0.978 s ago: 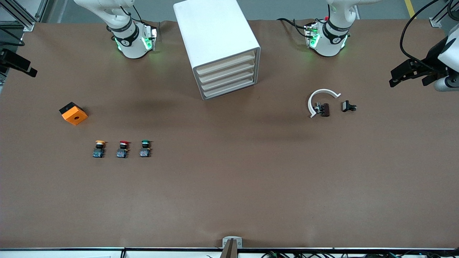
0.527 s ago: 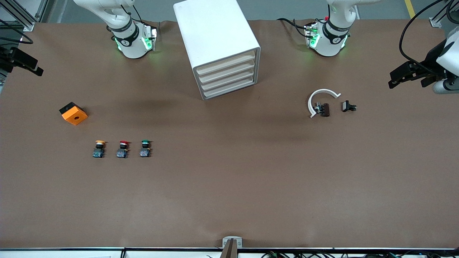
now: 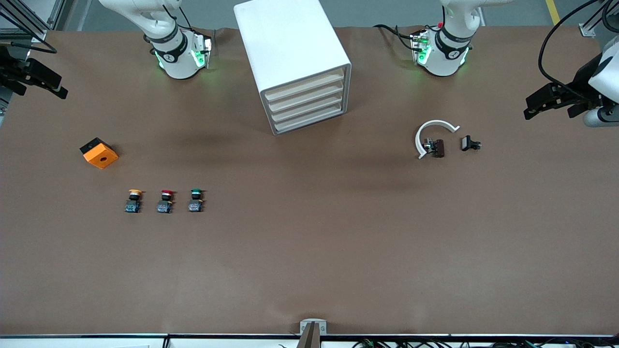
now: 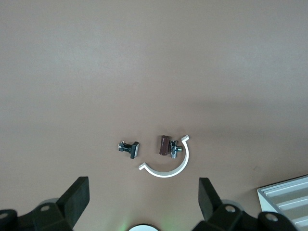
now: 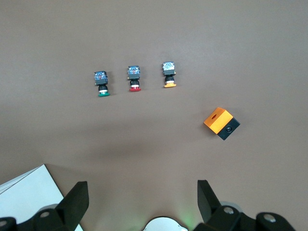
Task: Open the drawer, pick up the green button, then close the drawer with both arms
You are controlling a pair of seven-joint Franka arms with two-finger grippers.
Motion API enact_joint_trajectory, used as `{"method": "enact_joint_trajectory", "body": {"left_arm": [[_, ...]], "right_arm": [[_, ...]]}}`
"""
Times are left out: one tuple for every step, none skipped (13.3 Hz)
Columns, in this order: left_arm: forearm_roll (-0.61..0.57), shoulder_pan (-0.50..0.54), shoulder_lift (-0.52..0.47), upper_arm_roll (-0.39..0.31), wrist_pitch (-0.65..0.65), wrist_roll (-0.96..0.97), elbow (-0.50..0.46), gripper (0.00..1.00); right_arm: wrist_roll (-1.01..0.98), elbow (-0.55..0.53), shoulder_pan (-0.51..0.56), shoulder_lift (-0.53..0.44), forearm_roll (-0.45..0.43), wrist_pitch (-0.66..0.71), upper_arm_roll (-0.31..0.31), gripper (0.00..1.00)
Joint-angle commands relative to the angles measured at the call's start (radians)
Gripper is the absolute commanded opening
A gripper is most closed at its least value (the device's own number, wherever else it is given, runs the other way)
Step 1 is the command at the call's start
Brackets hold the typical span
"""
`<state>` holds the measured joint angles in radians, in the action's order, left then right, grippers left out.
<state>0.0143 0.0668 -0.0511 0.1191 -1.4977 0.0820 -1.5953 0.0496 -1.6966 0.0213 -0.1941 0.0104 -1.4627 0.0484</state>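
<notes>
Brown table [image 3: 309, 251]: wide bare mid, buttons [image 3: 164, 201] edgeward.

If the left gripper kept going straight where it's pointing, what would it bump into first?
Probably just bare table. The open left gripper points down at it; the white curved piece lies closest, depth unclear.

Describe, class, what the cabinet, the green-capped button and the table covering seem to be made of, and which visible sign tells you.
Cabinet: probably plastic, smooth matte white shell.
Green-capped button: likely moulded plastic, glossy cap, dark base.
Table covering: looks like brown paper or fabric, dull and faintly wrinkled.
</notes>
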Motion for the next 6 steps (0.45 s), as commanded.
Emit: {"method": "enact_joint_trajectory", "body": {"left_arm": [[-0.016, -0.001, 0.004, 0.033, 0.013, -0.007, 0.017, 1.0], [-0.016, 0.001, 0.004, 0.034, 0.011, -0.007, 0.017, 1.0], [-0.016, 0.001, 0.004, 0.034, 0.013, -0.011, 0.015, 1.0], [-0.016, 0.001, 0.004, 0.034, 0.013, -0.013, 0.017, 1.0], [-0.016, 0.001, 0.004, 0.034, 0.013, -0.013, 0.015, 1.0], [-0.016, 0.002, 0.004, 0.034, 0.011, -0.015, 0.015, 1.0]], "right_arm": [[-0.002, -0.025, 0.003, -0.025, -0.017, -0.019, -0.005, 1.0], [-0.002, -0.026, 0.003, -0.025, -0.017, -0.021, -0.004, 1.0], [-0.004, -0.025, 0.002, -0.025, -0.017, -0.022, -0.004, 1.0], [-0.004, -0.025, 0.002, -0.025, -0.017, -0.024, -0.004, 1.0], [-0.007, -0.025, 0.003, -0.025, -0.017, -0.025, -0.004, 1.0], [-0.017, -0.025, 0.003, -0.025, -0.017, -0.027, -0.004, 1.0]]}}
